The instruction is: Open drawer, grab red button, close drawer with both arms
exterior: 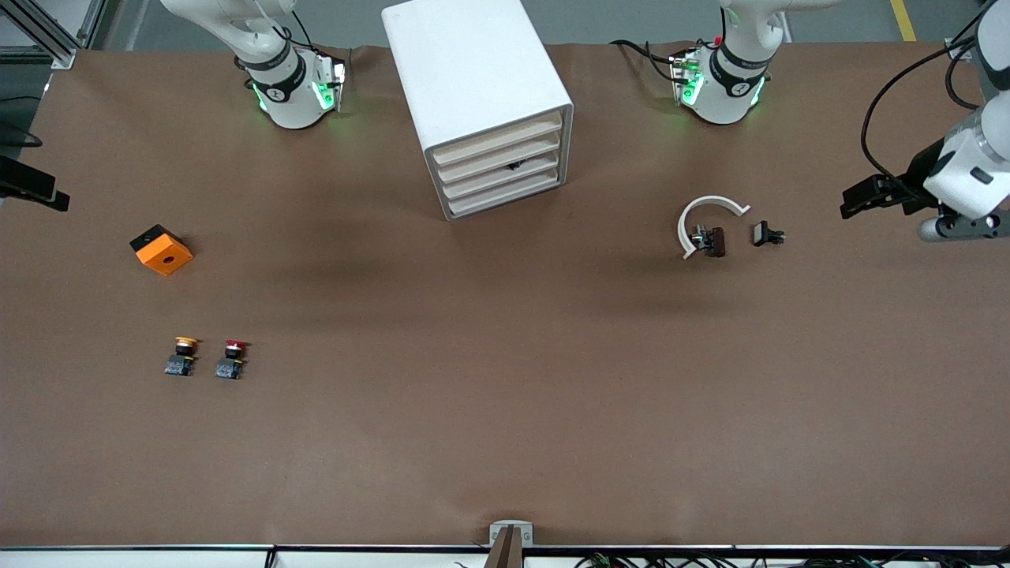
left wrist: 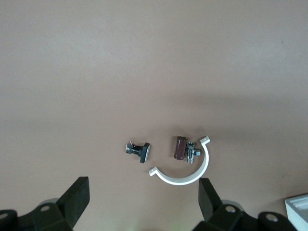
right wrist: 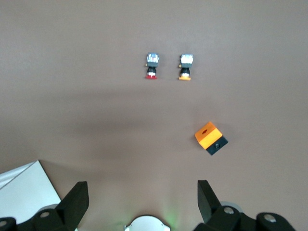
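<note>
The red button [exterior: 233, 357] sits nearest the camera, just beside a yellow button [exterior: 182, 356], toward the right arm's end. All 4 drawers [exterior: 500, 169] in the cabinet [exterior: 472, 87] are shut. The left gripper [left wrist: 143, 202] and the right gripper [right wrist: 142, 204] hang up high over bare table, fingers spread, holding nothing.

cabinet [exterior: 476, 95]: on the tabletop [exterior: 505, 410] between the two arm bases, its four drawers all shut.
button [exterior: 232, 359]: toward the right arm's end, just beside the alike button [exterior: 182, 356].
cube [exterior: 161, 249]: farther from the front camera than both buttons.
curved clip [exterior: 705, 218]: toward the left arm's end, near a small bolt [exterior: 768, 234].
</note>
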You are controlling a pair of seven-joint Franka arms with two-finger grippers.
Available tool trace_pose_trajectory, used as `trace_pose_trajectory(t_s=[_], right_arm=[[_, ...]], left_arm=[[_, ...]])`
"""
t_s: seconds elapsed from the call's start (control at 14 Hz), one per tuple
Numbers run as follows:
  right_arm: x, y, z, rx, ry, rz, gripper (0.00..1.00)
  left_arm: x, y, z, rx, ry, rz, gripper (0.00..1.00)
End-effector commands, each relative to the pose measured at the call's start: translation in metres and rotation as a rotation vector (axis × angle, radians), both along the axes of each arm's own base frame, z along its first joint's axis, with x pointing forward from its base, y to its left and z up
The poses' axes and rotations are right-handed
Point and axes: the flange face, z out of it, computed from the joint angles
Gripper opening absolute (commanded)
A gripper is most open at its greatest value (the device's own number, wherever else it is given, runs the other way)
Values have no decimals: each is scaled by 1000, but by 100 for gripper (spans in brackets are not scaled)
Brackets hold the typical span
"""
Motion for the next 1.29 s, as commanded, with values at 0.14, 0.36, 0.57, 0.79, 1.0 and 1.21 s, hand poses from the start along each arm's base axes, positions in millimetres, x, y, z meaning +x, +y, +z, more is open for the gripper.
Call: trace_pose_trajectory(t_s=[0.14,0.36,0.57,0.79,1.0,1.21], right_arm=[[-48,-7,-5,21,1,4,100],[-71,-8,1,27,-23,2,100],[-71,-2,5,24,-36,14,100],[-72,-1,8,23,-47,16,100],[-74,1,14,22,-65,20,100],[-77,8,16,23,-71,34,100]], left_arm=[[-15,-6,43,6,-120,-7,100],[-13,-6,55,6,-139,-13,100],[-10,-6,79,6,-141,-8,100],[-1,-6,91,6,-117,-11,100],[8,-9,97,6,-94,-17,100],[10,-11,97,2,-66,-17,100]])
